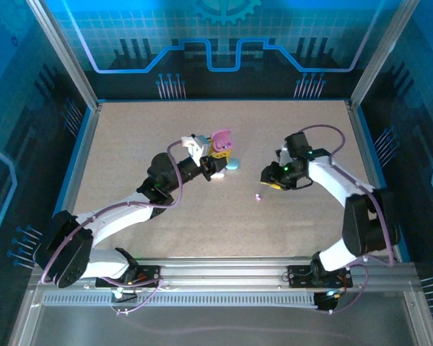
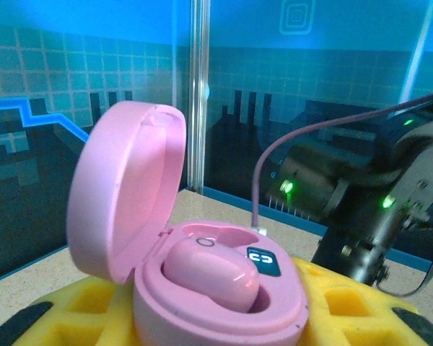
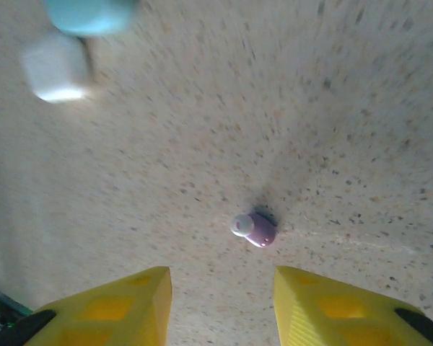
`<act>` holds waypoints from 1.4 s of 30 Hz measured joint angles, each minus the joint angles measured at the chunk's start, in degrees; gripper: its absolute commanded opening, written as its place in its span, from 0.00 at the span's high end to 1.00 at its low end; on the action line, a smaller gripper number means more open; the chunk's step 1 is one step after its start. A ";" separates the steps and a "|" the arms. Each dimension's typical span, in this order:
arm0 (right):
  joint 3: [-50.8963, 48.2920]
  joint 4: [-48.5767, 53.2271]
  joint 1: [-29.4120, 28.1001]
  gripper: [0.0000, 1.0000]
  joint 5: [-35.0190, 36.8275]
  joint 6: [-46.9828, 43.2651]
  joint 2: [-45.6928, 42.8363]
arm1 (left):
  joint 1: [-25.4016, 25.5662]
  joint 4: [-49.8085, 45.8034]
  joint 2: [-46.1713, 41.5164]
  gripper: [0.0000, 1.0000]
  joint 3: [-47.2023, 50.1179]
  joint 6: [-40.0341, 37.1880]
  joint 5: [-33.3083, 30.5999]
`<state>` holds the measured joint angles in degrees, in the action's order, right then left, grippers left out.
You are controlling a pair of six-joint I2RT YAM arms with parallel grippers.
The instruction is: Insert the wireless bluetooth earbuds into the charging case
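The left gripper (image 1: 220, 153) is clamping its jaws on the pink charging case (image 2: 216, 299). The lid is hinging open toward 9 o'clock, and one pink earbud (image 2: 211, 272) is sitting in the case's well. The right gripper (image 3: 222, 303) is hovering, jaws wide. A loose purple earbud (image 3: 253, 228) is lying on the worktop (image 3: 332, 108) at 12 o'clock of them, and a light blue case (image 3: 89, 14) at 11 o'clock.

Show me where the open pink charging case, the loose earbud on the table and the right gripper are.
pink charging case (image 2: 216, 324), left wrist view, front of its base.
loose earbud (image 3: 255, 231), right wrist view, its purple body.
right gripper (image 3: 220, 288), right wrist view, midway between its yellow fingertips.
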<state>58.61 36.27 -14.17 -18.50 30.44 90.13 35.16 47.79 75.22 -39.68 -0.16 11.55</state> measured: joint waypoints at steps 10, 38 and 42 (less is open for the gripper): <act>5.25 0.72 -4.44 0.64 3.58 -3.54 11.56 | 0.00 -0.87 0.00 0.70 0.00 -0.07 -0.02; 4.42 5.77 -13.29 0.72 4.74 -8.04 11.04 | 0.00 -0.98 0.00 0.69 0.00 -0.15 -0.02; 2.14 6.19 -13.60 0.71 4.85 -7.93 8.85 | 0.00 -0.98 0.00 0.69 0.00 -0.11 -0.02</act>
<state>60.75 42.46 -27.77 -13.65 22.50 98.98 35.16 46.81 75.22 -39.68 -0.27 11.53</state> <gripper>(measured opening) 0.284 0.390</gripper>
